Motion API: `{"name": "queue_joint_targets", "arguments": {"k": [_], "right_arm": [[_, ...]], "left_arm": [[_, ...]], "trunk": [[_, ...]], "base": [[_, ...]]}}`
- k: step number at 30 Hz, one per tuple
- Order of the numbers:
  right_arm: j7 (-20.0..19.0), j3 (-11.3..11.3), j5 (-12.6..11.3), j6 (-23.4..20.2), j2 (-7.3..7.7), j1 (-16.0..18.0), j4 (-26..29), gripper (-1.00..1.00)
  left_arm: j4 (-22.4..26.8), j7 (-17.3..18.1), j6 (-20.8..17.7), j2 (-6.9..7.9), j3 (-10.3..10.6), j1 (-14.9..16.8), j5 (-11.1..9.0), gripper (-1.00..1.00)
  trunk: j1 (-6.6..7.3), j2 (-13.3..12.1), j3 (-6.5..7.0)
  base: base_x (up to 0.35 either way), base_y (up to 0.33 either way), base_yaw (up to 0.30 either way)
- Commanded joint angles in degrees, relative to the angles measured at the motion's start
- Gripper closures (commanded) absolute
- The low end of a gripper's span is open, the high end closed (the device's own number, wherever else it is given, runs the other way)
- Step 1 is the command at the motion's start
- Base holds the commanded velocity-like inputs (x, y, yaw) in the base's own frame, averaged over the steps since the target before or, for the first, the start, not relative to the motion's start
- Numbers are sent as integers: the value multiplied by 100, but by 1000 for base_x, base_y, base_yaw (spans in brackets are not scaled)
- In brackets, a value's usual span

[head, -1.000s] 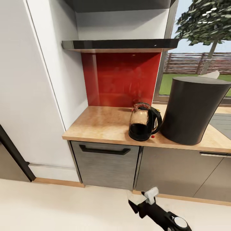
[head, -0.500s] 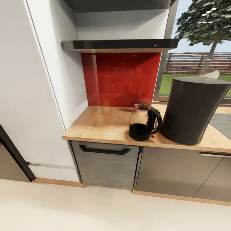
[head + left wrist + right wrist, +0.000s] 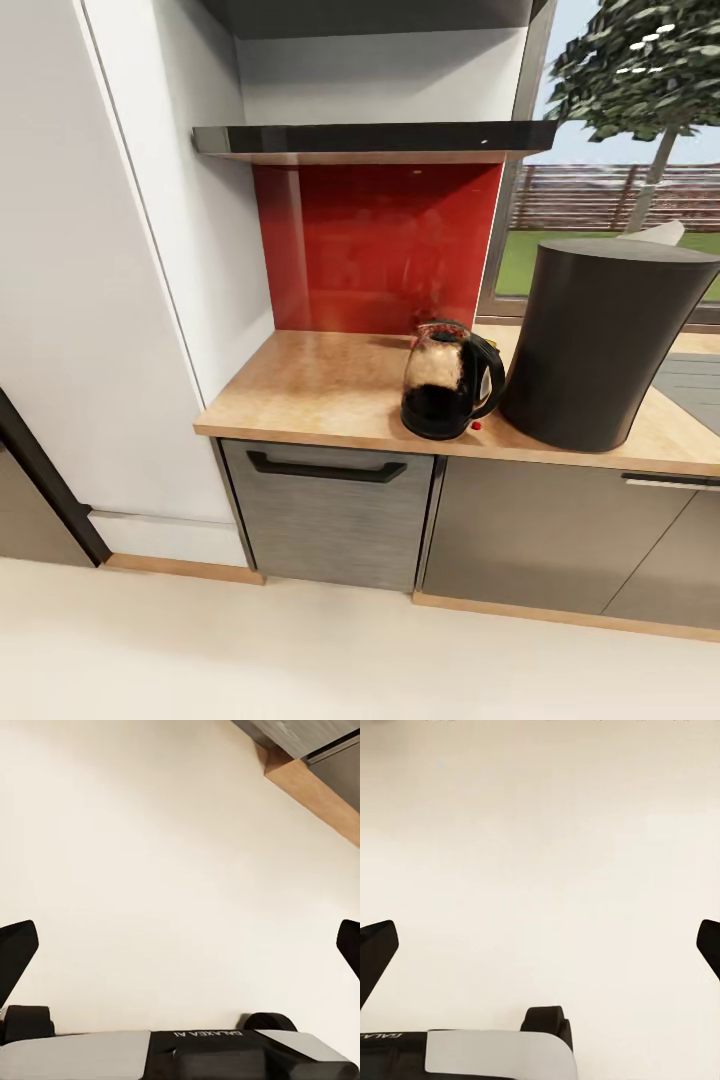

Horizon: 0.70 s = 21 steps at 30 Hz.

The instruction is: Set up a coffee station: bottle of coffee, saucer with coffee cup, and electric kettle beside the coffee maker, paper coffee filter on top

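the left gripper (image 3: pixel 180 945) and the right gripper (image 3: pixel 540 945) both hang with fingers spread wide over bare cream floor (image 3: pixel 200 650), gripping nothing. the electric kettle (image 3: pixel 450 380) stands upright on the kitchen countertop (image 3: pixel 310 385), just beside the dark grey coffee maker (image 3: pixel 600 340), before the red backsplash (image 3: pixel 375 245).

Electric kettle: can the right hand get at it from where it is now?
Probably not yet. The right hand is open and faces bare floor, while the electric kettle stands up on the kitchen countertop, unobstructed in front; the arm must rise first.
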State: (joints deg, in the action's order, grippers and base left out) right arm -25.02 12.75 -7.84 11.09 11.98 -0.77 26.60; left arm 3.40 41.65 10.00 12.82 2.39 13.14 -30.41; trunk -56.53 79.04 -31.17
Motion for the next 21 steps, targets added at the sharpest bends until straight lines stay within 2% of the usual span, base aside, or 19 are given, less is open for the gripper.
{"name": "queue_joint_targets", "arguments": {"k": [1,4,9,21], "right_arm": [[-46,20,-51,-12,-2,-2,12,-100],[-46,24,-54,-11,-2,-2,22,-100],[-47,29,-84,-15,-3,-2,29,-100],[-47,43,-86,-16,-3,-2,29,-100]], "left_arm": [[-17,10,43,1,24,6,-8,-100],[-23,10,44,1,24,5,-8,-100],[-24,10,46,1,24,6,-8,-100],[-24,10,46,1,32,5,-8,-100]], "trunk": [[0,3,-4],[0,3,-4],[0,3,-4],[0,3,-4]], "base": [[0,0,0],[0,0,0],[48,-66,-203],[90,-261,-104]]}}
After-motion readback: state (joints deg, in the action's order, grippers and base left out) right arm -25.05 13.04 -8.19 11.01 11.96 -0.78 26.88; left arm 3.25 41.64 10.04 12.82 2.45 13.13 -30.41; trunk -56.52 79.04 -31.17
